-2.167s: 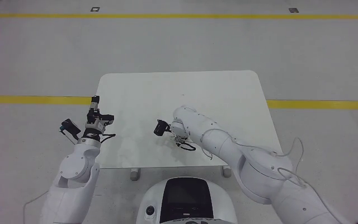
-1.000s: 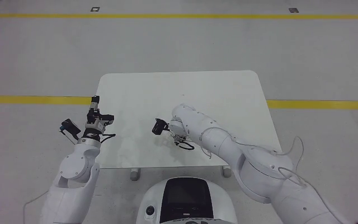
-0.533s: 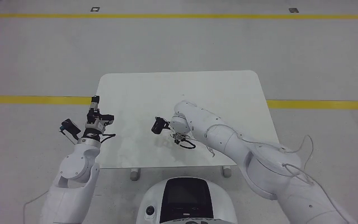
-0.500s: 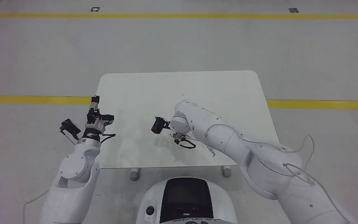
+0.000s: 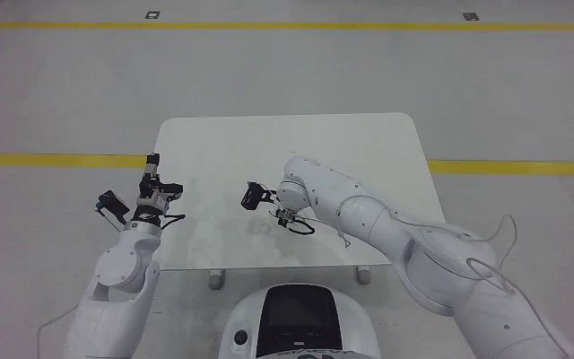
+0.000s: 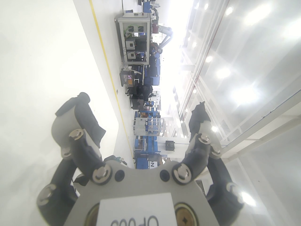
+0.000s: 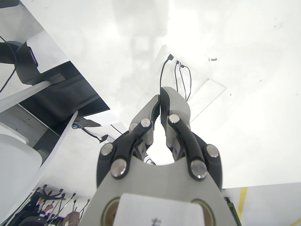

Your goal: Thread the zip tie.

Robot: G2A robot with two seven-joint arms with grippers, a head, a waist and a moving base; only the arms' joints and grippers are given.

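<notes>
- Right claw (image 7: 160,95) was clamped shut, pads pinched together on the tail end of a thin black tie (image 7: 161,74).
- The tie ran straight out ahead of my fingertips, long axis in line with the claw. It bowed slightly, and its small square head was at the far end, pointing away from me.
- Just beside it lay two other ties (image 7: 186,81), roughly parallel, heads the same way.
- All three sat over a clear bag (image 7: 211,84) flat on the table (image 7: 247,24). I couldn't tell whether they were on it or inside it.
- My right wrist view gave me the pinch and the tie's line. The top view gave me the place instead: right arm bent low over the table (image 5: 359,144), near the middle of the front edge. From up there the tie was too fine to make out.
- Left claw (image 6: 141,102) was wide open with nothing between the pads.
- In the top view the left claw (image 5: 152,164) stood at the table's left edge, well apart from the right arm. Its wrist view looked out across the floor into the hall.
</notes>
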